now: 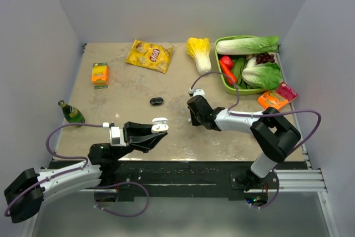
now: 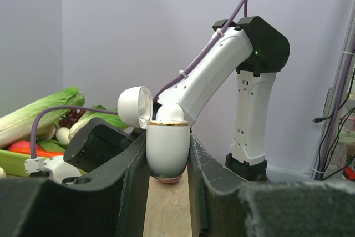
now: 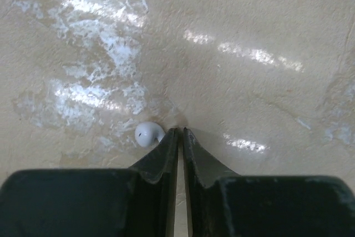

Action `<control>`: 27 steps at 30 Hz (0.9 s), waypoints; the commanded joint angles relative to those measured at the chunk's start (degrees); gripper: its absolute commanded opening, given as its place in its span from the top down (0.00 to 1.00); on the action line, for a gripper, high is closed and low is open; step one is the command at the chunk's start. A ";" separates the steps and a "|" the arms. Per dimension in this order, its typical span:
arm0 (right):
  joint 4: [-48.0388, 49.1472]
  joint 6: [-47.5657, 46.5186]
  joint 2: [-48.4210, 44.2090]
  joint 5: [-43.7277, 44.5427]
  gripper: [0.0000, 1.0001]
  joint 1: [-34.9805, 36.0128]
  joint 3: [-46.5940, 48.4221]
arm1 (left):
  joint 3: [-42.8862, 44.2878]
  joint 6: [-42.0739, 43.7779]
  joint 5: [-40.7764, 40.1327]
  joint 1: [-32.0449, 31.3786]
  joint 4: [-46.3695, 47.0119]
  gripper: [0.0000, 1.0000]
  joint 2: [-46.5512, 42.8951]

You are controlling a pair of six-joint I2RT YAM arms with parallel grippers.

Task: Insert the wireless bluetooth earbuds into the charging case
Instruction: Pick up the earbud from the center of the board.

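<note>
1. The small white rounded earbud lies on the beige mottled table. It sits just off the tip of the right claw, to the left in the right wrist view, touching or almost touching that finger.
2. The right claw's jaws are drawn together to a thin slit. We see no part of the bud between them, so we judge it is not gripped.
3. The bud is too small for us to read its long axis.
4. The left claw is clamped on the white egg-shaped charging case with a gold rim. The case is upright with its lid swung open, and its inside is hidden from us.
5. The right arm is nearer the bud, so we judge it must part its jaws and shift toward the bud.
6. The green plastic basket holds vegetables.
</note>
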 commanded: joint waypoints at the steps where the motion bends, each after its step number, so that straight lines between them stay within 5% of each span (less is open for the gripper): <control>1: 0.41 1.93 -1.02 -1.68 0.88 2.26 -2.43 | -2.90 0.76 -0.54 -0.37 9.06 1.00 -0.11; 10: -2.66 4.12 -3.21 3.83 0.78 3.76 -2.35 | -2.89 0.67 -0.62 -0.45 7.92 1.00 -0.73; 14: -4.77 5.00 -8.22 5.79 0.54 3.32 -2.09 | -2.90 0.94 -1.24 -0.54 6.51 1.00 -2.04; 17: -4.95 5.96 -9.55 1.86 0.45 3.41 -0.60 | -2.90 0.85 -1.15 -0.63 6.77 1.00 -1.78; 22: -4.51 6.15 -6.66 -0.63 0.47 3.50 1.60 | -2.89 0.67 -0.98 -0.72 7.39 1.00 -1.52; 27: -5.83 5.88 -5.86 3.06 0.60 3.06 1.52 | -2.98 0.59 -0.97 -0.80 6.25 1.00 -2.66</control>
